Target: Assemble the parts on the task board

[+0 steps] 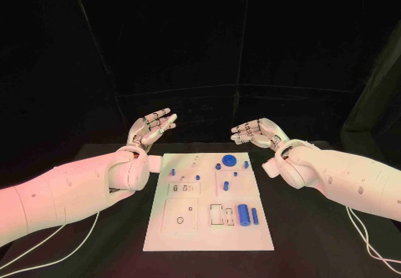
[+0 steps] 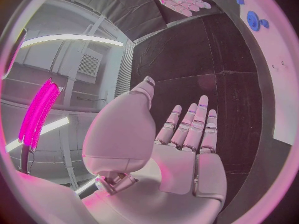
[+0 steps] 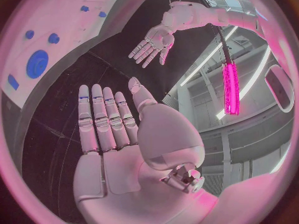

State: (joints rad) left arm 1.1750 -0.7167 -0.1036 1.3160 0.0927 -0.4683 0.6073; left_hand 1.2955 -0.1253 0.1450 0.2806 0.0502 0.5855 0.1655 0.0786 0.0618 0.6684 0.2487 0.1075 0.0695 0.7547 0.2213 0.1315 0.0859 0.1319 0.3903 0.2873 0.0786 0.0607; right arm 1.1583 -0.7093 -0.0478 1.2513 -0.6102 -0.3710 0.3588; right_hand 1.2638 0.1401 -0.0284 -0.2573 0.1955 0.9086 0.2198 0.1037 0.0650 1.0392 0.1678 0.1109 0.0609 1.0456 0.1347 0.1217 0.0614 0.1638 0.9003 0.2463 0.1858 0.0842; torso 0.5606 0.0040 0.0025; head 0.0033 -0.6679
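Observation:
The white task board (image 1: pixel 209 231) lies flat in the middle of the black table. Several blue parts sit on it: a round disc (image 1: pixel 227 160) near the far edge, small pegs (image 1: pixel 174 171) at its left, a cylinder (image 1: pixel 243 213) and a thin bar (image 1: pixel 254 216) toward the near right. My left hand (image 1: pixel 152 127) hovers beyond the board's far left corner, fingers spread, holding nothing. My right hand (image 1: pixel 259 132) hovers past the far right corner, also empty with fingers apart. The right wrist view shows my right hand (image 3: pixel 109 129) flat, the disc (image 3: pixel 37 63) and my left hand (image 3: pixel 151 44).
Bare black table (image 1: pixel 317 231) surrounds the board on both sides. White cables (image 1: pixel 368 243) trail from both arms near the front edge. A dark backdrop (image 1: pixel 251 46) stands behind the table. The left wrist view catches the board's edge (image 2: pixel 277 64) and my right hand (image 2: pixel 181 0).

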